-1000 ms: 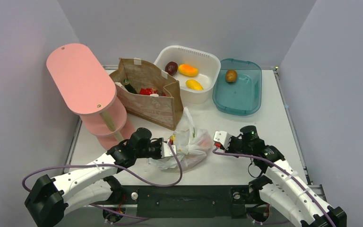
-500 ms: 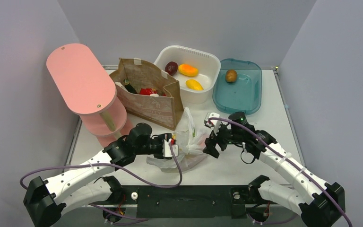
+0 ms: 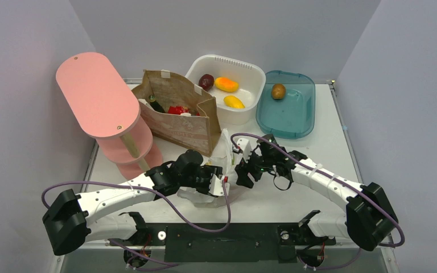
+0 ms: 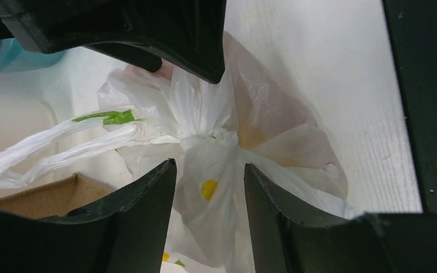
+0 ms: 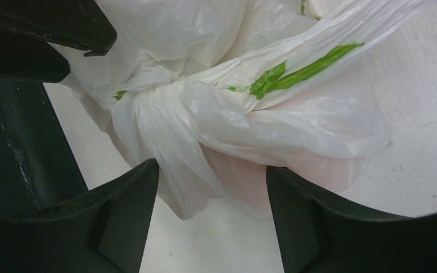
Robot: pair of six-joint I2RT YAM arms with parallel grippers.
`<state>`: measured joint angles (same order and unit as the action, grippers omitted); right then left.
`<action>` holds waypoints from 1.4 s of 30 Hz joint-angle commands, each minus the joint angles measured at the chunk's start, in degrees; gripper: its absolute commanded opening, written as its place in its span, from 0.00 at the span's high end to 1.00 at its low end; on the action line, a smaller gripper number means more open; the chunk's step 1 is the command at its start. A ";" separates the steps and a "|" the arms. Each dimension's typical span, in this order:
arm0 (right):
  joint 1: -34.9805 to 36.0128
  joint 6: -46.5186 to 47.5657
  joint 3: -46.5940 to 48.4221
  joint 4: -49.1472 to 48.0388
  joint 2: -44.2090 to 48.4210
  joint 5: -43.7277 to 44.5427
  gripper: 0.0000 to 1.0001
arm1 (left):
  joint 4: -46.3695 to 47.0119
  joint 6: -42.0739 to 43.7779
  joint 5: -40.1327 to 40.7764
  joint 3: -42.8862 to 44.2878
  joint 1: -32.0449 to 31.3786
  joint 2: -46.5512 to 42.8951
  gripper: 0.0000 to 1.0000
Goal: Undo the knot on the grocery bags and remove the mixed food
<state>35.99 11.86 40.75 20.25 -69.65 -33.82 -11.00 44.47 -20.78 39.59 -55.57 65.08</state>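
A robotics lab test cell; bare lilac-grey wall panels [image 3: 11, 142] close in a white table [image 3: 330, 149] on the left, far and right sides; the left arm [image 3: 114, 198] and right arm [image 3: 325, 183] are bolted to a black base rail [image 3: 222, 242] at the near edge; staged props stand at the far side: pink tiered stand [image 3: 97, 94], brown paper bag [image 3: 182, 128], white tub [image 3: 236, 117], teal tray [image 3: 290, 122].

Pale lilac-grey walls [image 3: 222, 28] on three sides; white table [image 3: 330, 149].
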 commanded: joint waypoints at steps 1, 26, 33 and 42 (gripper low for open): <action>1.64 3.90 4.80 -0.32 -4.87 0.87 0.36 | 5.79 1.43 5.10 -1.19 -0.24 1.71 0.54; -5.12 4.48 7.18 7.89 -1.61 14.02 1.00 | 1.53 0.54 9.61 -7.87 1.35 -8.26 1.00; -9.06 7.06 5.90 9.67 1.42 16.21 1.00 | 0.02 1.00 9.66 -9.50 2.38 -10.66 1.00; -10.96 7.71 5.78 12.36 4.53 11.26 1.00 | 0.08 0.56 10.17 -10.59 2.57 -13.48 1.00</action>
<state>25.12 18.28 45.91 30.79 -67.31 -20.82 -10.66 45.67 -10.94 28.42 -53.36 53.28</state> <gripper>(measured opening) 0.002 0.007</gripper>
